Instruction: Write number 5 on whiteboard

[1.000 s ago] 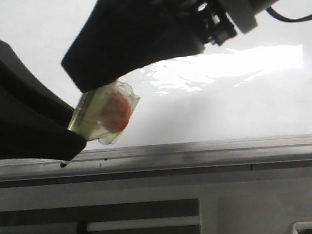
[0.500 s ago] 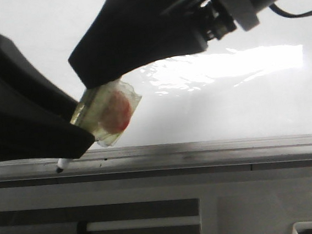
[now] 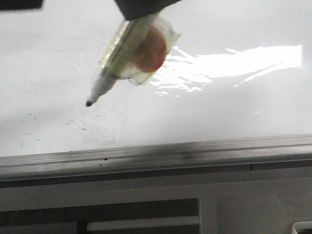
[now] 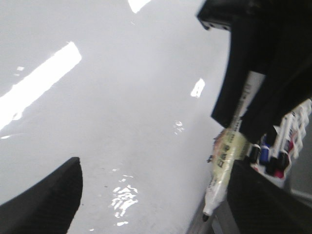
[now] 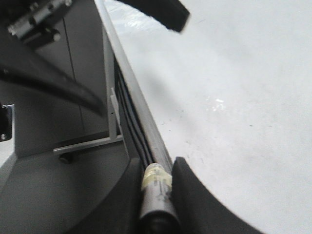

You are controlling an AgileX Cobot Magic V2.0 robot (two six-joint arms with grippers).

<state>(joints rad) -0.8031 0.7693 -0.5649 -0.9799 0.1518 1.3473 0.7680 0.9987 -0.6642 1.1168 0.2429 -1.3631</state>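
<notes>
The whiteboard (image 3: 244, 114) lies flat, only specks on it; above it the right gripper (image 5: 157, 171) clamps a marker (image 3: 119, 65), tip raised off the surface. The left gripper's (image 4: 146, 195) fingers are spread apart, grasping nothing.

Marker (image 4: 225, 161) label print — blurred, unreadable — no other text

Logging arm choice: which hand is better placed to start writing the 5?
Right. The right hand grips the marker, tip near the whiteboard; the left hand holds nothing.
</notes>
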